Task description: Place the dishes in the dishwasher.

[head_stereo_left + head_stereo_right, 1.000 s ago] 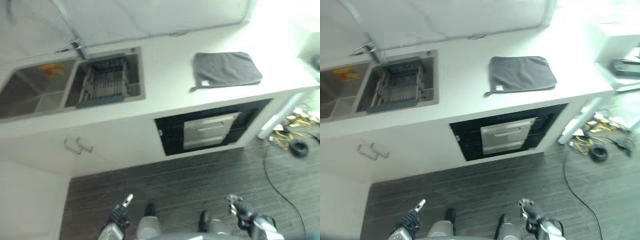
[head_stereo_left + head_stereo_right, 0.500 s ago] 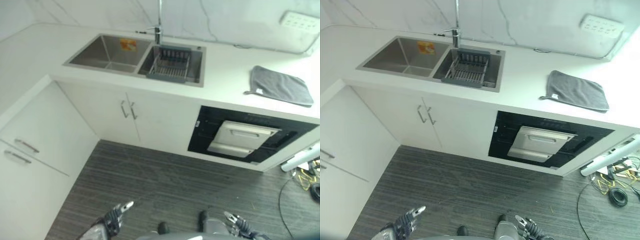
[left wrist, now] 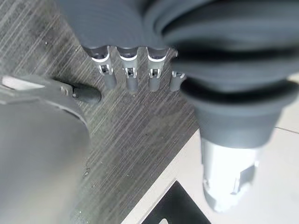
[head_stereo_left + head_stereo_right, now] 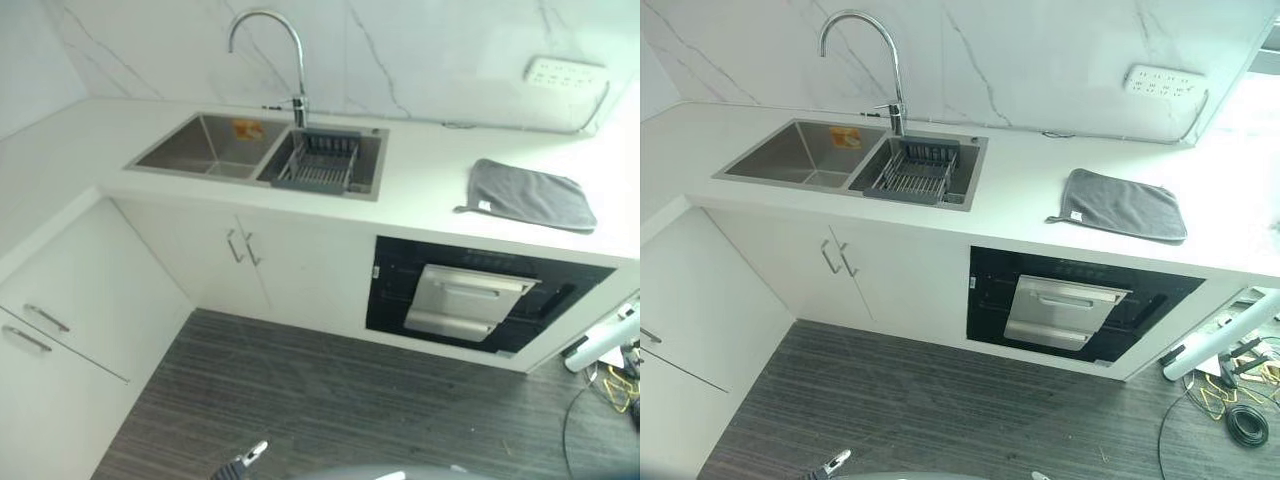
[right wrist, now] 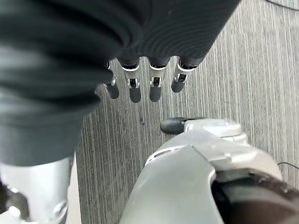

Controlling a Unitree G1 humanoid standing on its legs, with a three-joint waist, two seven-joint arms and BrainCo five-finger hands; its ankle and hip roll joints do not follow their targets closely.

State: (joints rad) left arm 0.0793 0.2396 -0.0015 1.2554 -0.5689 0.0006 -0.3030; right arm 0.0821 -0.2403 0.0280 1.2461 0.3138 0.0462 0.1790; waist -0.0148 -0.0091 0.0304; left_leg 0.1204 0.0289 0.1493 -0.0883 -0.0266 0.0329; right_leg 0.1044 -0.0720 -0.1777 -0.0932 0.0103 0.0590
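Left hand and right hand hang low over floor, fingers straight, grasping nothing. Dishwasher ahead and to right under worktop, door closed, right hand nearer. Rack in sink farther left; no dishes visible.

White L-shaped countertop over white cabinet doors, above dark striped wood-grain floor. Set into it, double stainless steel sink with dark dish rack in right basin. Lying flat to the right, well apart from sink, folded grey cloth.
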